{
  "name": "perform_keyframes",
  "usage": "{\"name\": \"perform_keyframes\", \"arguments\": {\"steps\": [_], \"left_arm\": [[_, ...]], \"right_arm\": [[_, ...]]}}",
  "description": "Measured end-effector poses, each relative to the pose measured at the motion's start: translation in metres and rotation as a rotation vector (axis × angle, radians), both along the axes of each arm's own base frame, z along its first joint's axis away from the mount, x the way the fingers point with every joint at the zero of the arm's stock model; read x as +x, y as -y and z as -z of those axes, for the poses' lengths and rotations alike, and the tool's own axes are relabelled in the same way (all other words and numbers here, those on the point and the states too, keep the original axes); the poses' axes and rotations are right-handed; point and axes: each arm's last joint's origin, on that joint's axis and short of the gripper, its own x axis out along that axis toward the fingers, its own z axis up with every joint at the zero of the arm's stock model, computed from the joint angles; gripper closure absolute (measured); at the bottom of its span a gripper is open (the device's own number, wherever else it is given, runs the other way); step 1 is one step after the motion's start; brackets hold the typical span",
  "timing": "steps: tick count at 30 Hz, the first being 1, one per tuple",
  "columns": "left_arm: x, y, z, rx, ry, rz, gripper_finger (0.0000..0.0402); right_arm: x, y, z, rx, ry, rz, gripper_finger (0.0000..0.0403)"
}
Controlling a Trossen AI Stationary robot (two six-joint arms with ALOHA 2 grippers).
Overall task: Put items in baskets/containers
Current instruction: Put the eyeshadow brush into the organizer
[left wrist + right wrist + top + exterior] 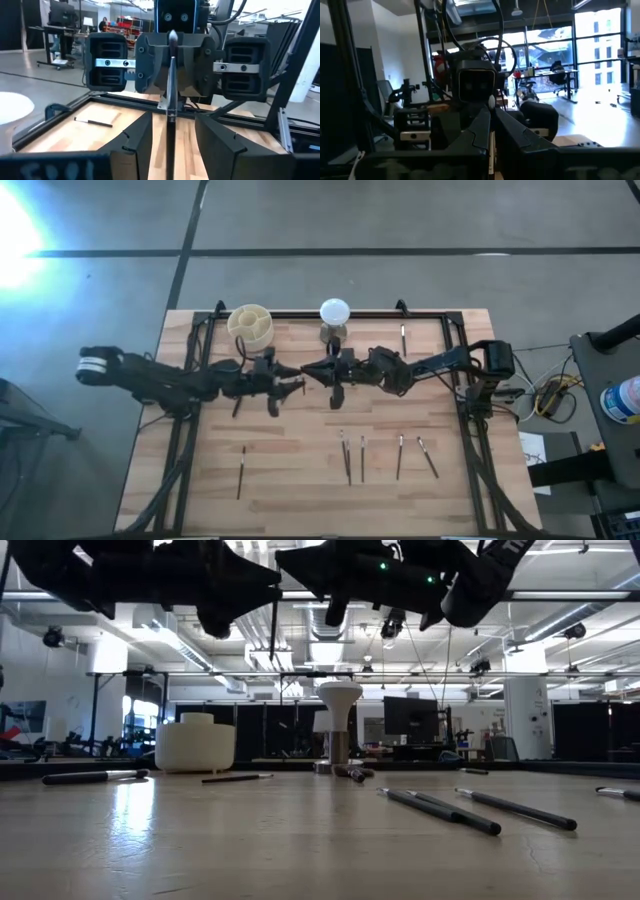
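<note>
Both arms meet above the table's middle. My right gripper (320,372) is shut on one thin dark brush (170,115). My left gripper (290,377) faces it with its fingers open on either side of the brush's near stretch (168,150); whether they touch it, I cannot tell. The cream cup (250,324) with inner dividers stands on its base near the far edge, left of the white ball on its stand (334,313). Several more brushes lie flat on the table, most in a near row (362,458), one at the left (241,470), one by the far edge (403,338). My right gripper pinches the brush's shaft (171,95) between its two fingers, reaching in level from the table's right. A rounded end (172,35) sticks out past the fingers on one side. The rest runs out toward my left gripper. The brush is lifted clear of the table.
A dark metal frame (455,360) runs along the table's left, right and far edges. The white ball on its stand (339,700) rises just beyond the grippers. Loose brushes (440,810) lie across the near half. Cables and equipment sit off the table's right.
</note>
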Motion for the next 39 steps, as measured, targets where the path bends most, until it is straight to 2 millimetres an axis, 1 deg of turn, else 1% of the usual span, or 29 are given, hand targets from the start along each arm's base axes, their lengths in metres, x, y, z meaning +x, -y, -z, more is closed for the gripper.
{"name": "perform_keyframes", "arguments": {"steps": [5, 7, 10, 14, 15, 19, 23, 26, 28, 30, 33, 39], "left_arm": [[0.005, 0.000, -0.006, 0.018, 0.011, -0.003, 0.0261], [0.007, 0.000, -0.008, 0.019, 0.014, -0.004, 0.0268], [0.007, 0.000, -0.009, 0.020, 0.009, 0.002, 0.0302], [0.006, -0.001, -0.010, 0.022, 0.015, -0.007, 0.0380], [0.005, -0.001, -0.011, 0.023, 0.016, -0.017, 0.0386], [0.001, -0.009, -0.013, 0.049, -0.009, -0.094, 0.0388], [-0.010, -0.031, -0.018, 0.044, -0.028, -0.247, 0.0388], [-0.021, -0.050, -0.022, 0.044, -0.033, -0.332, 0.0388], [-0.029, -0.066, -0.023, 0.046, -0.038, -0.413, 0.0388], [-0.038, -0.082, -0.022, 0.049, -0.060, -0.504, 0.0388], [-0.052, -0.108, -0.022, 0.064, -0.078, -0.630, 0.0389], [-0.088, -0.159, -0.021, 0.065, -0.066, -0.893, 0.0389]], "right_arm": [[0.002, 0.000, -0.001, -0.010, -0.014, 0.003, 0.0390], [0.002, 0.000, -0.001, -0.013, -0.012, 0.003, 0.0390], [0.002, 0.000, -0.002, -0.019, -0.009, 0.002, 0.0390], [0.002, 0.000, -0.002, -0.018, -0.009, 0.005, 0.0390], [0.002, 0.000, -0.001, -0.017, -0.010, 0.008, 0.0390], [0.001, 0.005, -0.002, -0.018, -0.012, 0.031, 0.0382], [-0.004, 0.016, -0.007, -0.020, -0.023, 0.061, 0.0353], [-0.009, 0.024, -0.007, -0.029, -0.089, 0.072, 0.0334], [-0.013, 0.029, -0.005, -0.057, -0.150, 0.066, 0.0330], [-0.015, 0.032, -0.004, -0.073, -0.203, 0.067, 0.0334], [-0.021, 0.034, -0.001, -0.115, -0.274, 0.076, 0.0350], [-0.033, 0.037, 0.013, -0.157, -0.319, 0.092, 0.0390]]}}
